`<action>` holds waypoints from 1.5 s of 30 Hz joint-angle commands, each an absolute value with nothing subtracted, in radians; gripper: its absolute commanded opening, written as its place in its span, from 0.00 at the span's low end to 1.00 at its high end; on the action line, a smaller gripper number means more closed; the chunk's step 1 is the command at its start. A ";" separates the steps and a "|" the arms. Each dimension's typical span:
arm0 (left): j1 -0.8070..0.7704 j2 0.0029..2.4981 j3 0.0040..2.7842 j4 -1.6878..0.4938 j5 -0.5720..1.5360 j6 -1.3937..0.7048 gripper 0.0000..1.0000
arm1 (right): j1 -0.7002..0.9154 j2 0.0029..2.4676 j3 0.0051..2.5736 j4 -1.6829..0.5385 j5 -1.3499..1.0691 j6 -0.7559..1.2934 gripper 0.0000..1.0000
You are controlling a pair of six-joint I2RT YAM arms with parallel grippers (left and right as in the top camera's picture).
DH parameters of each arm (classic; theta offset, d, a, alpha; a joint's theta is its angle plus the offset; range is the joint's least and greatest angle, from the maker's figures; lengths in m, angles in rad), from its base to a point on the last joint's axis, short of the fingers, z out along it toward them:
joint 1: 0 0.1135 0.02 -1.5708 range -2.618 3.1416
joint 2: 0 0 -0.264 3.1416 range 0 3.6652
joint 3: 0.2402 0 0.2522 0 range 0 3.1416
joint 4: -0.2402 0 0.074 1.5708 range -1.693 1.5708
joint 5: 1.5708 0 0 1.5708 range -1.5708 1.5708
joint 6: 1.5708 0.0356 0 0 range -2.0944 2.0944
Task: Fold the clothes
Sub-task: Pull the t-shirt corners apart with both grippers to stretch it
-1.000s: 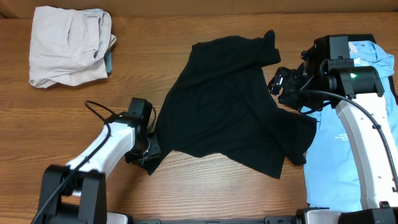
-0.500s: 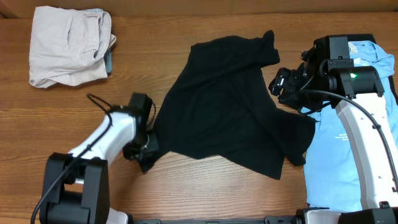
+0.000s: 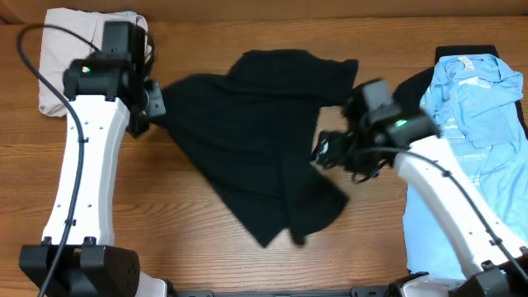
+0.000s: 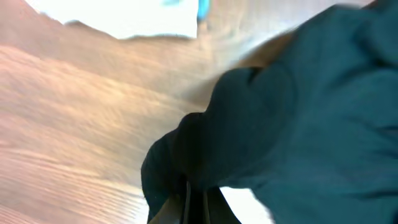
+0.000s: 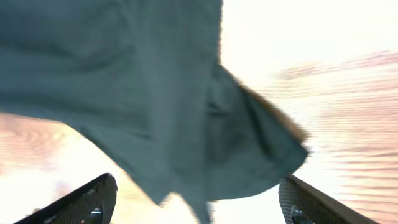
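The black shirt [image 3: 264, 140] lies spread across the middle of the table, stretched out toward the left. My left gripper [image 3: 153, 102] is shut on its left corner at the back left; the left wrist view shows the dark cloth [image 4: 292, 118] bunched over the shut jaws of my left gripper [image 4: 196, 202]. My right gripper [image 3: 327, 153] hovers over the shirt's right part. In the right wrist view my right gripper [image 5: 199, 208] stands open and wide, with a lobe of the shirt [image 5: 155, 93] between and beyond the fingers, not pinched. Both wrist views are blurred.
Pale beige trousers [image 3: 70, 70] lie bunched at the back left corner, just behind the left arm, and show as a pale patch [image 4: 124, 15] in the left wrist view. A light-blue T-shirt [image 3: 470, 132] with small white print lies along the right edge.
My left gripper shut on the shirt's corner and swung from the front left to the back left, dragging the shirt leftward. My right arm moved left from the back right to over the shirt.
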State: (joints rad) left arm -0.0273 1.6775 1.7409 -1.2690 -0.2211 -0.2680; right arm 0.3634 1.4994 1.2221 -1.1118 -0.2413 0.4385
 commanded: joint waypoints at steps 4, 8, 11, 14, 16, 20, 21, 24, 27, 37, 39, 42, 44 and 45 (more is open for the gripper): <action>-0.027 1.666 1.804 -1.275 -0.269 -0.205 0.04 | 0.491 1.499 1.024 -0.934 -0.255 0.507 0.83; -0.027 1.666 1.804 -1.276 -0.266 -0.205 0.04 | 0.533 1.509 0.930 -0.834 -0.202 0.557 0.78; -0.027 1.666 1.804 -1.277 -0.266 -0.205 0.04 | 0.537 1.533 0.871 -0.790 -0.144 0.606 0.75; -0.027 1.666 1.804 -1.275 -0.266 -0.205 0.04 | 0.533 1.566 0.833 -0.758 -0.120 0.635 0.74; -0.027 1.666 1.804 -1.275 -0.266 -0.205 0.04 | 0.532 1.582 0.823 -0.742 -0.112 0.645 0.72; -0.027 1.666 1.803 -1.275 -0.266 -0.205 0.04 | 0.532 1.586 0.823 -0.741 -0.065 0.657 0.54; -0.027 1.666 1.803 -1.275 -0.266 -0.205 0.04 | 0.532 1.586 0.823 -0.740 -0.052 0.660 0.47; -0.026 1.666 1.803 -1.275 -0.270 -0.205 0.04 | 0.532 1.586 0.823 -0.734 -0.035 0.660 0.21; -0.026 1.666 1.804 -1.276 -0.274 -0.205 0.04 | 0.518 1.586 0.823 -0.734 -0.008 0.680 0.04; -0.027 1.666 1.804 -1.291 -0.284 -0.206 0.04 | 0.107 1.585 1.067 -0.797 -0.085 0.496 0.04; -0.027 1.666 1.804 -1.293 -0.257 -0.206 0.04 | 0.003 1.586 1.139 -0.786 -0.136 0.450 0.04; -0.027 1.666 1.804 -1.293 -0.152 -0.205 0.04 | -0.126 1.586 1.237 -0.795 -0.249 0.382 0.21; -0.028 1.666 1.803 -1.293 -0.066 -0.205 0.04 | -0.177 1.585 1.302 -0.854 -0.323 0.332 0.44; -0.028 1.666 1.803 -1.293 -0.033 -0.205 0.04 | -0.191 1.585 1.333 -0.894 -0.346 0.307 0.50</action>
